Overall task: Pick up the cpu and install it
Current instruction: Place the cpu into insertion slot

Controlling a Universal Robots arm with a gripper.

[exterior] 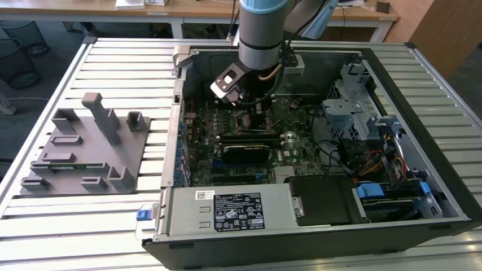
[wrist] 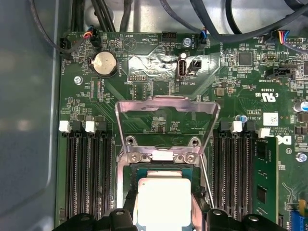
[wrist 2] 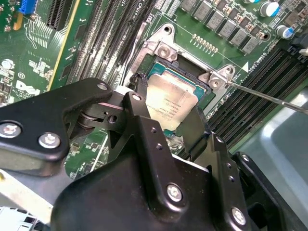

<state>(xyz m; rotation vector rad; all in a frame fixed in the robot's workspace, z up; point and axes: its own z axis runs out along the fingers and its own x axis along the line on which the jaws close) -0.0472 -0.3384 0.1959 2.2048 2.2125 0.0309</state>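
The cpu [wrist 2: 173, 98], a flat square chip with a pale silvery top, sits level at the black-framed socket [wrist 2: 159, 50] on the green motherboard; in the first wrist view the cpu [wrist: 163, 199] lies just below the raised metal load plate [wrist: 166, 120]. My gripper [wrist 2: 166, 118] is shut on the cpu, its black fingers [wrist 2: 137, 108] pressed against two opposite edges. In the exterior view the gripper [exterior: 245, 104] reaches down inside the open computer case [exterior: 391, 186]. Whether the chip rests fully in the socket is hidden by the fingers.
A thin socket lever [wrist 2: 269, 98] sticks out beside the socket. Memory slots [wrist: 89, 168] flank it, with one green module [wrist: 263, 183] fitted. A grey parts fixture [exterior: 87, 147] stands on the slatted table at the exterior view's left. Power supply [exterior: 226, 209] and drive cage [exterior: 354, 113] crowd the case.
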